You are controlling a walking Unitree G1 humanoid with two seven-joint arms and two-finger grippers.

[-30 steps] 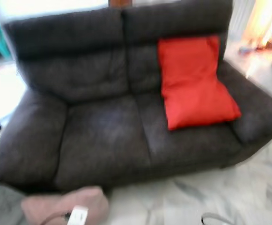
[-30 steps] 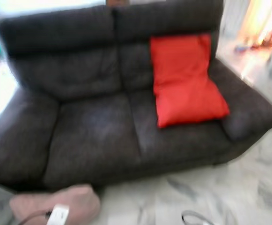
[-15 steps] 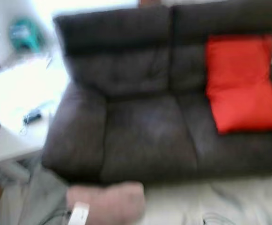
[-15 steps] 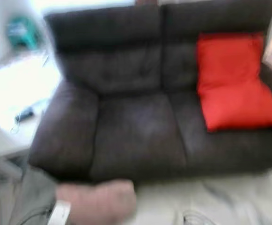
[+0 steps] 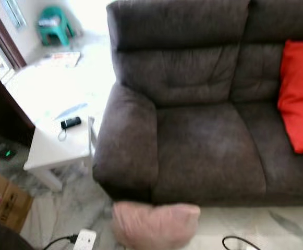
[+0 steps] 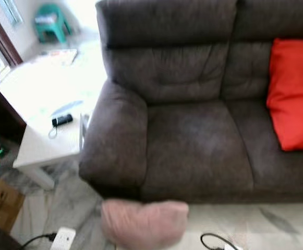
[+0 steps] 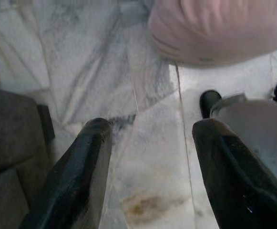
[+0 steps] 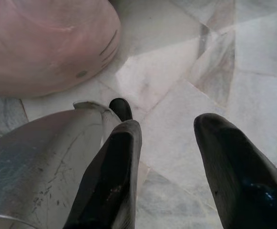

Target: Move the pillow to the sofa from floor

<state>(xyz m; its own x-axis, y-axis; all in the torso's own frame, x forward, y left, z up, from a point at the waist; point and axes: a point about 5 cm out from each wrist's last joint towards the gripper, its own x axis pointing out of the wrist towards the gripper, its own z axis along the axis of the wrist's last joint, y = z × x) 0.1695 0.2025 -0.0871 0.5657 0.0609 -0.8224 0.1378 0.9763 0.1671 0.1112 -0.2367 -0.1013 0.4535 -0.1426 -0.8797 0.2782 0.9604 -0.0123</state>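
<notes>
Marble floor (image 5: 62, 213) now shows the pink pillow (image 5: 155, 225) nearer centre after the robot's turn; left claw (image 7: 150, 157) and right claw (image 8: 169, 157) hang wide, empty.

left pincer (image 7: 150, 138): fingers spread, empty | right pincer (image 8: 174, 143): fingers spread, empty

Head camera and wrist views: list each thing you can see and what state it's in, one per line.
Pink pillow: lying on the floor against the sofa front, not held.
Red cushion: propped on the sofa seat against the backrest.
Sofa: left seat bare.
Left gripper: jaws open over the floor, holding nothing.
Right gripper: jaws open over the floor, holding nothing.
Side table: standing beside the sofa arm, small black object on top.
</notes>
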